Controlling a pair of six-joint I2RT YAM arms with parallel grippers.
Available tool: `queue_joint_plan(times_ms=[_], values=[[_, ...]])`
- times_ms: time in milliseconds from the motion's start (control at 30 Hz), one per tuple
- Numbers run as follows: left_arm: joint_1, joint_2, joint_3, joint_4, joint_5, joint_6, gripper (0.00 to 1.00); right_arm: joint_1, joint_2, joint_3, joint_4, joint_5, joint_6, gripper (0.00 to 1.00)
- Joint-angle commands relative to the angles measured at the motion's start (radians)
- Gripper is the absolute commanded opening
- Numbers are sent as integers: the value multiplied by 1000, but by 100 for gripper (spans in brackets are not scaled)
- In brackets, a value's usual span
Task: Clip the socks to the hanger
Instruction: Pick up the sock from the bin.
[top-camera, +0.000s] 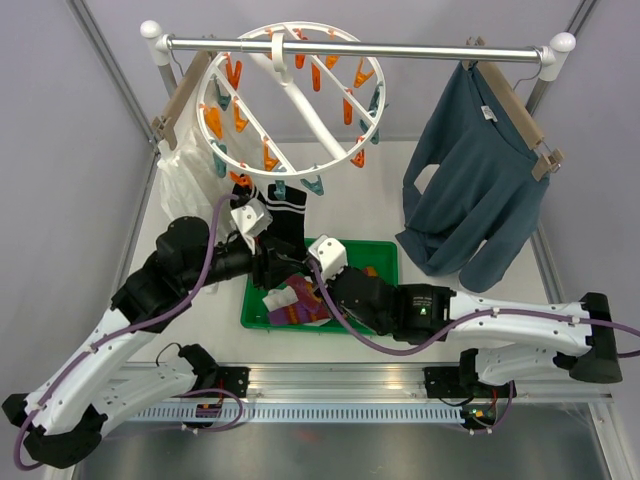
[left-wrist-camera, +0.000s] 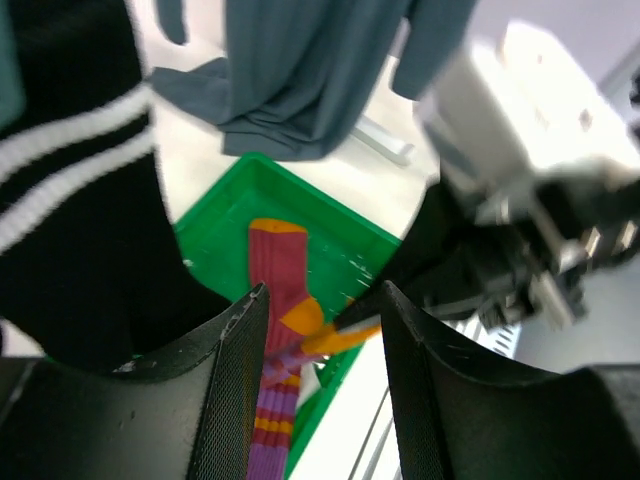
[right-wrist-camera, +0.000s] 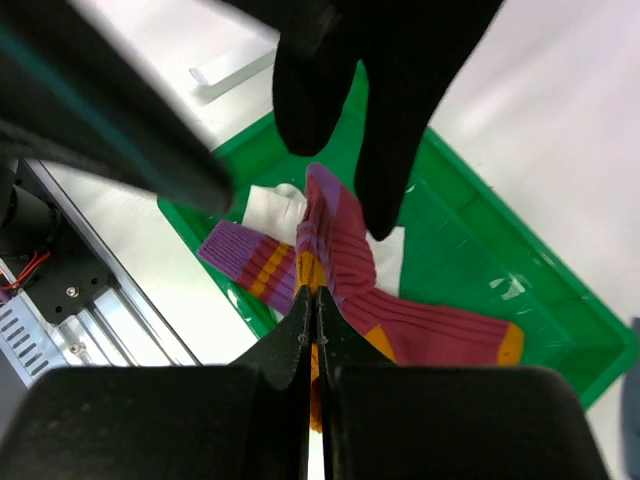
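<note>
Looking at the right gripper (right-wrist-camera: 316, 296), its fingers are pinched tight on the maroon-and-orange sock (right-wrist-camera: 440, 330). That sock sits in the green tray (top-camera: 388, 250) near the middle of the table's near edge, with a white sock (top-camera: 279, 300) beside it. The left gripper (left-wrist-camera: 320, 330) hangs over the tray's far-left corner, fingers spread, gripping nothing. A black sock with white stripes (top-camera: 288, 205) dangles from a clip on the white ring hanger (top-camera: 300, 105), which hangs from the rail (top-camera: 420, 48) above the far edge.
</note>
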Motion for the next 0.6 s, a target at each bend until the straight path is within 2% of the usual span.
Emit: queue_joint_plan(times_ms=[0,300,567], values=[[1,-31,-27,52,123,37,55,8,-59,99,-114,47,-59,0],[1,-3,-76,142,226,29,55,8,-86,272,-249,24,-111,0],[1,3,-119,316,290,29,55,8,-74,416,-349,-3,-148,0]])
